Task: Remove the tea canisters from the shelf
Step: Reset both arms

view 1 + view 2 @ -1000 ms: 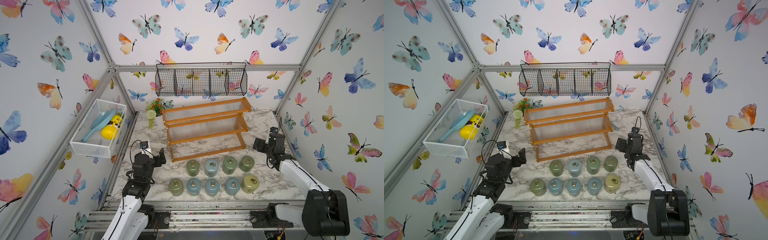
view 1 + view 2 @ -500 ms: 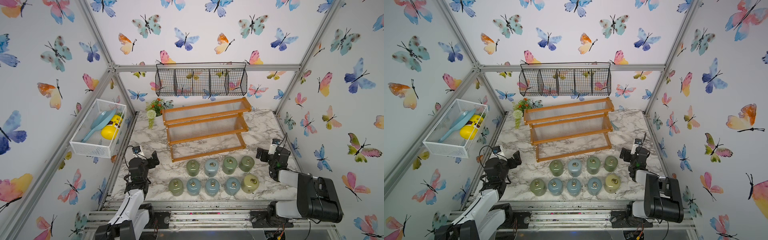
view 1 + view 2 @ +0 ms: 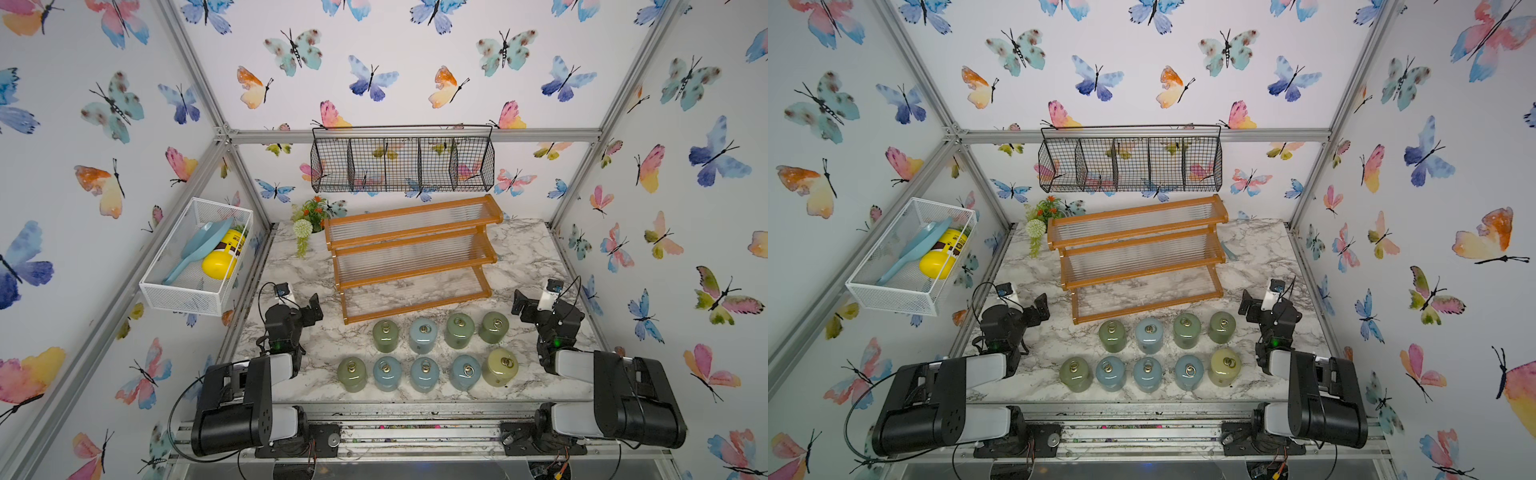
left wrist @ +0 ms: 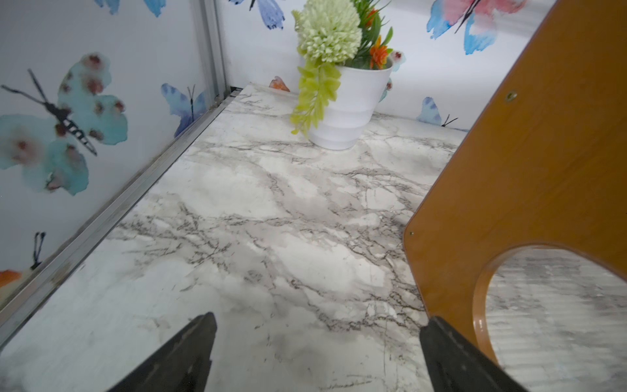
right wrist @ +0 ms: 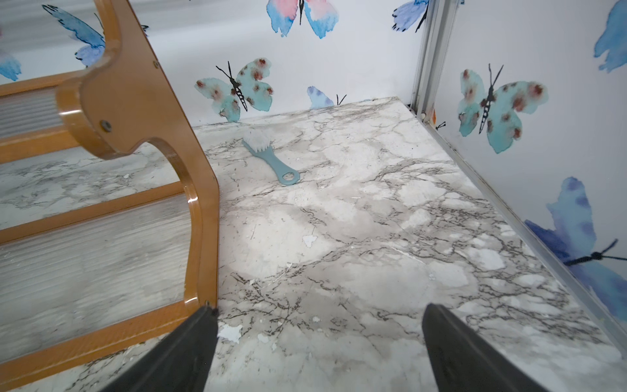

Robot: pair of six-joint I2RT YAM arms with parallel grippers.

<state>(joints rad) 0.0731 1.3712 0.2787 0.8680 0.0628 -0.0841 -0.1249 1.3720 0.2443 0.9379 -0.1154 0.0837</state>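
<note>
The shelf (image 3: 411, 257), an orange-brown stepped rack with clear ribbed panels, stands at the back of the marble table with all its tiers bare. Several tea canisters stand upright in two rows on the marble in front of it, among them a green one (image 3: 385, 336), a pale blue one (image 3: 424, 373) and a pale yellow one (image 3: 500, 367). My left gripper (image 3: 305, 309) is open beside the shelf's left side panel (image 4: 526, 169), with only marble between its fingers. My right gripper (image 3: 524, 307) is open by the shelf's right side panel (image 5: 135, 112), holding nothing.
A black wire basket (image 3: 402, 162) hangs on the back wall. On the left wall, a white mesh basket (image 3: 195, 253) holds a yellow bottle and a blue scoop. A white flower pot (image 4: 349, 105) stands back left. A teal brush (image 5: 271, 159) lies behind the shelf's right end.
The left gripper has come down lower. The right gripper is still by the shelf's right end. The canisters have not moved.
</note>
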